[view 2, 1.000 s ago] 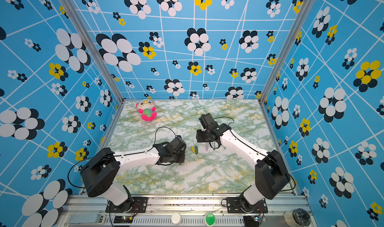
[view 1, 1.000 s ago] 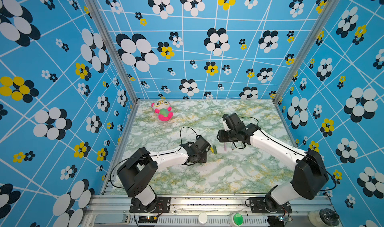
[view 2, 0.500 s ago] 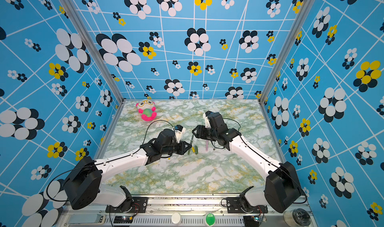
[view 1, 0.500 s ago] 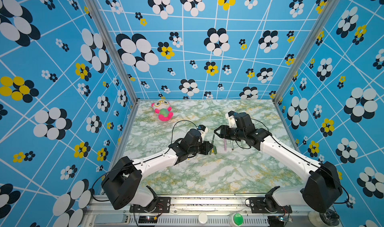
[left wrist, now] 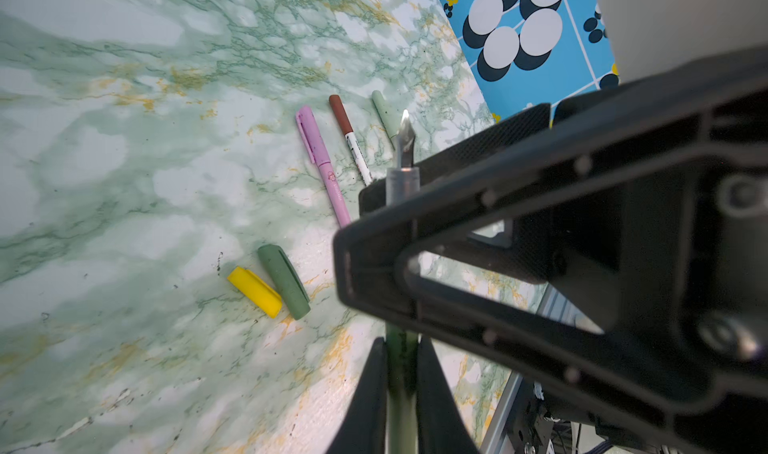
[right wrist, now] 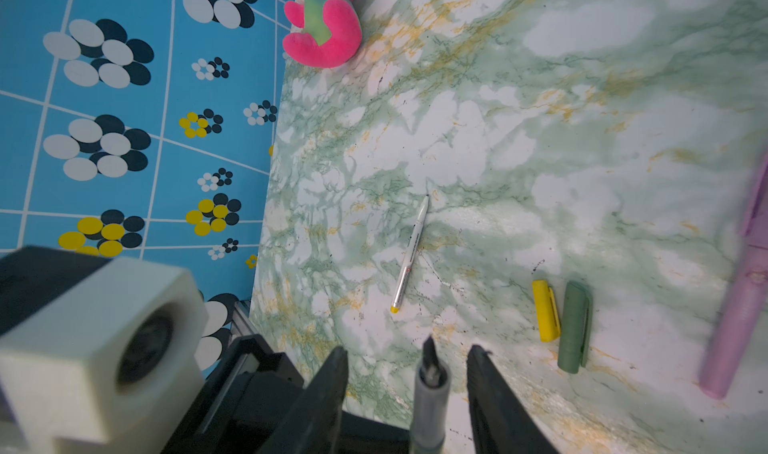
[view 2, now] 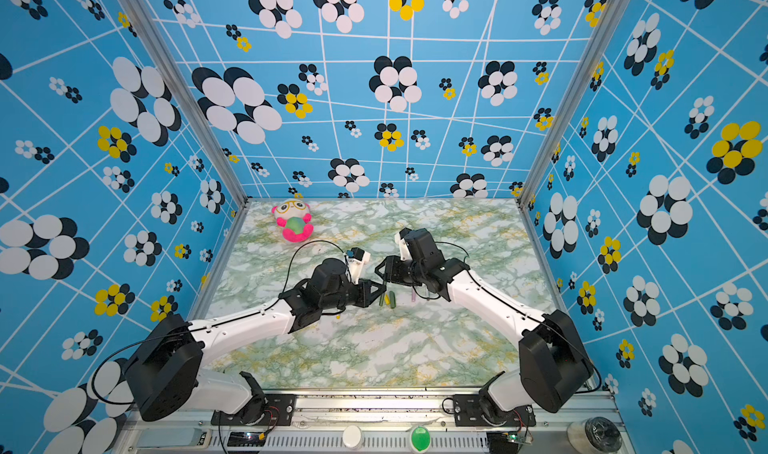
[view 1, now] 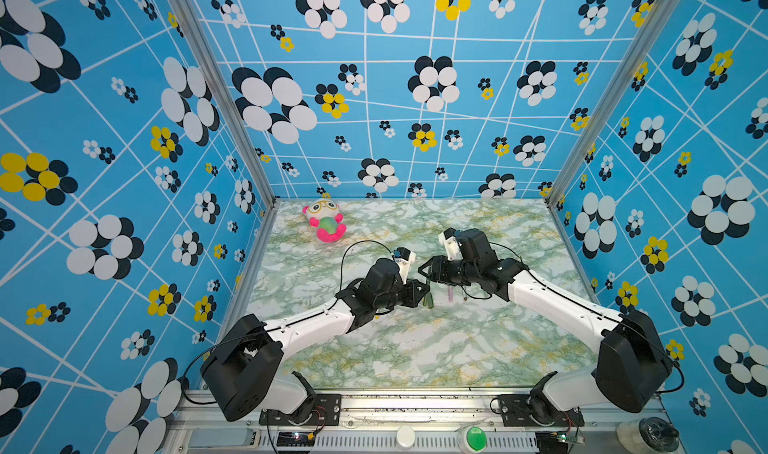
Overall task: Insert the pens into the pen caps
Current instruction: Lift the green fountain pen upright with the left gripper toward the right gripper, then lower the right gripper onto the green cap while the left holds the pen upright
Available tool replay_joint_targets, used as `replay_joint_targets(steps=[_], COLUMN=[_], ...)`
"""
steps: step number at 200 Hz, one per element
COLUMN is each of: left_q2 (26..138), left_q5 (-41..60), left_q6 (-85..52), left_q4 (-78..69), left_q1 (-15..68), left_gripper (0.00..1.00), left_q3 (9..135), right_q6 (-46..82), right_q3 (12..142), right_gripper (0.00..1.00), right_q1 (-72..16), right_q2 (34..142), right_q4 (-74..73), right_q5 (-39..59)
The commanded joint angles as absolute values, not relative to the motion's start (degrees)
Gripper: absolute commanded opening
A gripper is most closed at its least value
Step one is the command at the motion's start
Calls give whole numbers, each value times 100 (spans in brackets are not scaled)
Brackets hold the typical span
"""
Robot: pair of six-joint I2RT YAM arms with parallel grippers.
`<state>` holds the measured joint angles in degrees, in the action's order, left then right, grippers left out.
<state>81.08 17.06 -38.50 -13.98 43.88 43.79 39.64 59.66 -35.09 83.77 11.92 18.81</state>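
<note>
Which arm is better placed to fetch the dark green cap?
Probably right. The left gripper is shut on the dark green pen, while the right gripper stands open around that pen's tip; the dark green cap lies beside the yellow cap.

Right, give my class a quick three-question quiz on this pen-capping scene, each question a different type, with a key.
1. True or false: the yellow cap is already fitted on a pen.
2. The left end effector holds: A. the dark green pen B. a spoon C. nothing.
3. How many loose caps lie on the table?
Key: 1 false, it lies loose; 2 A; 3 two, the yellow cap and the dark green cap.
</note>
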Motion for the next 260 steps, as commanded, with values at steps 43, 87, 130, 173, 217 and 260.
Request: replay_joint_targets(steps=[43, 87, 130, 173, 217, 260], left_q2=[8059, 8139, 8086, 8055, 8051, 8019], left_q5=[1350, 1369, 1640, 1749, 1673, 1580], left_q6=[-3998, -4038, -3992, -3976, -4010, -4035], left_q4=[-1737, -1802, -1508, -1354, -1310, -1236], left_q1=[4359, 4341, 4323, 4306, 4265, 4226], left_gripper=[13, 15, 27, 28, 11, 0], left_q3=[4280, 4359, 4342, 4307, 4363, 4329], right_q6=[4122, 4098, 3967, 3903, 3894, 3867], right_q3=[5918, 5990, 6189, 6316, 6276, 6292], right_gripper=[24, 11, 7, 7, 7, 10], right_q1=[-3625, -3625, -3627, -3630, -3629, -3629], right_q2=[8524, 8543, 8482, 8521, 8493, 8440], right_q4=[1011, 1077, 1221, 1191, 1195, 1204], right_q5=[1963, 1893, 1791, 1949, 2003, 2015])
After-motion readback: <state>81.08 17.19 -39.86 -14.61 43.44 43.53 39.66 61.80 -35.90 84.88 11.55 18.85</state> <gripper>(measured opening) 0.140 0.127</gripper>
